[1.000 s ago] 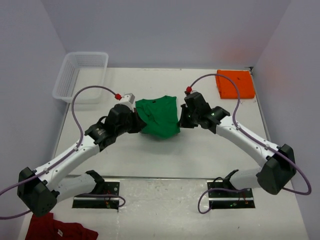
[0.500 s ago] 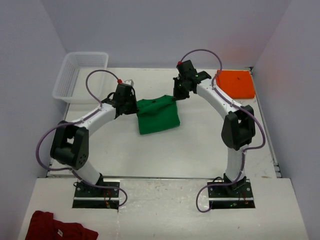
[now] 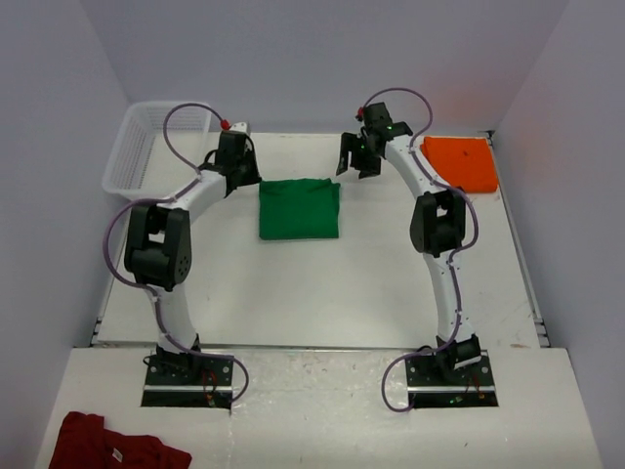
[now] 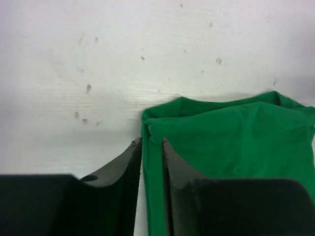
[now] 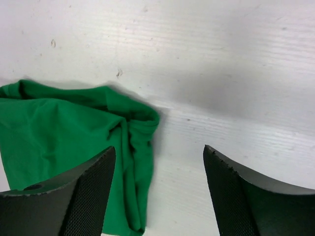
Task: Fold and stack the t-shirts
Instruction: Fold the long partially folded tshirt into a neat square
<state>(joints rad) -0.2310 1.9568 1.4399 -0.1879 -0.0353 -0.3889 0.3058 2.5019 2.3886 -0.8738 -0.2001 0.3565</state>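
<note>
The white table (image 3: 293, 293) spreads out under both arms, which reach to its far side. The green t-shirt (image 3: 298, 208) lies flat on it as a folded, roughly square pad, between the two grippers and slightly nearer the arm bases than either. The left gripper (image 3: 244, 176) sits at the shirt's far left corner. In the left wrist view its jaws stand slightly apart, with a narrow gap, and the shirt's folded left edge (image 4: 236, 142) runs through that gap, the corner lying just beyond the fingertips (image 4: 134, 157); whether the pads touch the cloth cannot be told. The right gripper (image 3: 357, 164) hangs just past the shirt's far right corner with its jaws spread wide. In the right wrist view the rumpled corner (image 5: 54, 128) lies beside the left finger and reaches partway into the space between the fingers (image 5: 236, 191), the rest of that space being bare table. The orange t-shirt (image 3: 459, 163) lies folded well to the right of the right gripper. A clear plastic basket (image 3: 156, 137) stands beyond the left gripper, to its left. A dark red garment (image 3: 107, 445) lies far behind the left arm's base.
</note>
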